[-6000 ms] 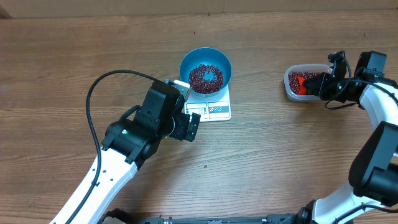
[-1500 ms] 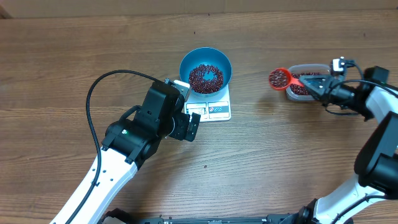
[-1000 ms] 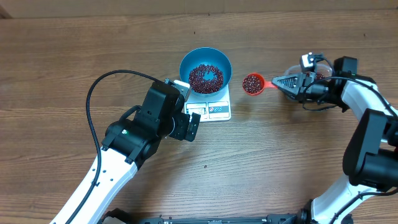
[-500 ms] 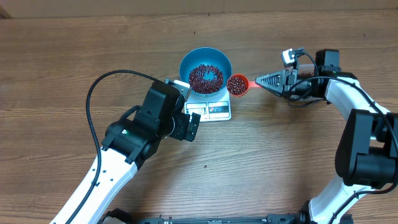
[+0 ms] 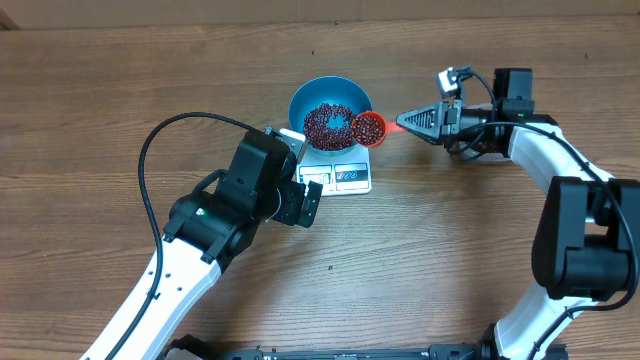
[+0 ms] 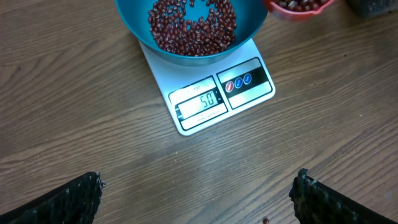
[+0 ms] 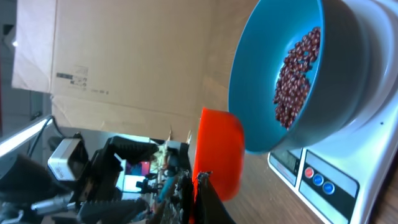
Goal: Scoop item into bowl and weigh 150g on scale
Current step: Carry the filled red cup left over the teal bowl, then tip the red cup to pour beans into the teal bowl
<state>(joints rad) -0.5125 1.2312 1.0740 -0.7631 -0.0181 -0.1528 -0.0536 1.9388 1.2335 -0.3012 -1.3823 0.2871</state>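
We see soft, even light from above on the wooden table (image 5: pixel 470 260); the arms cast only faint shadows. The overhead view is sharp. In the left wrist view the scale (image 6: pixel 211 93) display reads crisp. The right wrist view is tilted, its orange scoop (image 7: pixel 214 149) saturated and soft-edged.

The blue bowl (image 6: pixel 132 22) of red-brown beans (image 6: pixel 193 25) sits on the white scale (image 6: pixel 160 71). A red scoop (image 6: pixel 298 6) holding beans shows at the top right edge. The left claw (image 6: pixel 196 202) gapes wide above the wooden worktop (image 6: pixel 74 112).
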